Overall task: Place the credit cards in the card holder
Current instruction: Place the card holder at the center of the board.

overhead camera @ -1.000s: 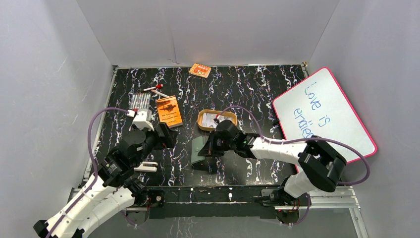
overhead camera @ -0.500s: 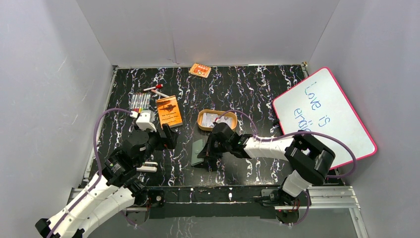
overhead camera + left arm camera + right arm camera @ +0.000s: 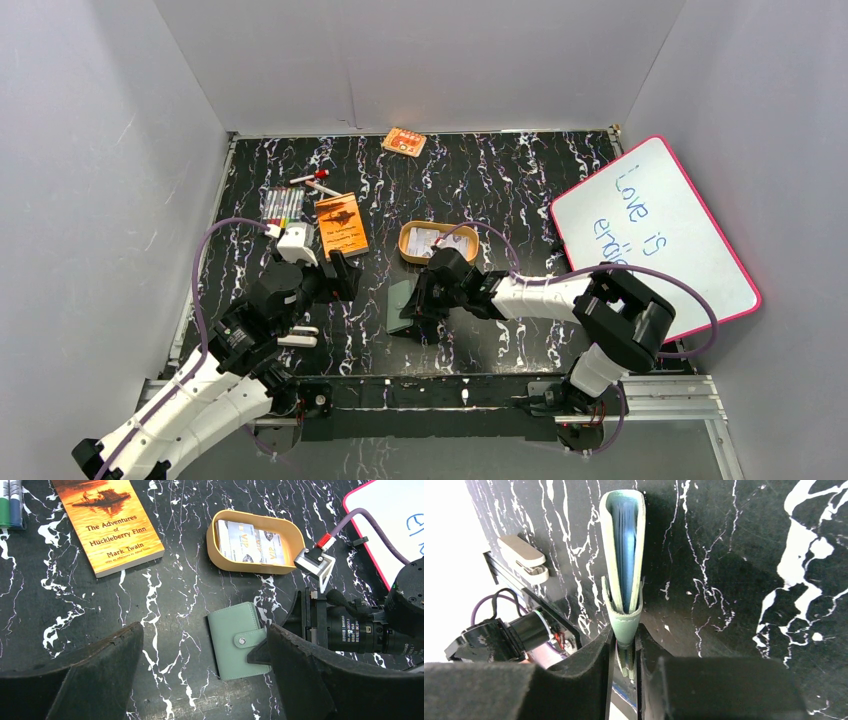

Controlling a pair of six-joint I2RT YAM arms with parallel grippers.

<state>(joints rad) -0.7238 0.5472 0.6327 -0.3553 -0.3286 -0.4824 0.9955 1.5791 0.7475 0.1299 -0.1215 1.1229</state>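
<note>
My right gripper pinches the card holder edge; left gripper hangs wide open. The credit cards sit in the tray.

We see the credit cards, pale grey-white with "VIP" and dark print, lying flat together inside the tan oval tray. On the near side of the tray and apart from it sits the card holder: sage green, folded closed, its snap tab lying across the front. Edge-on, we make out pale blue sleeves between its covers.
</note>
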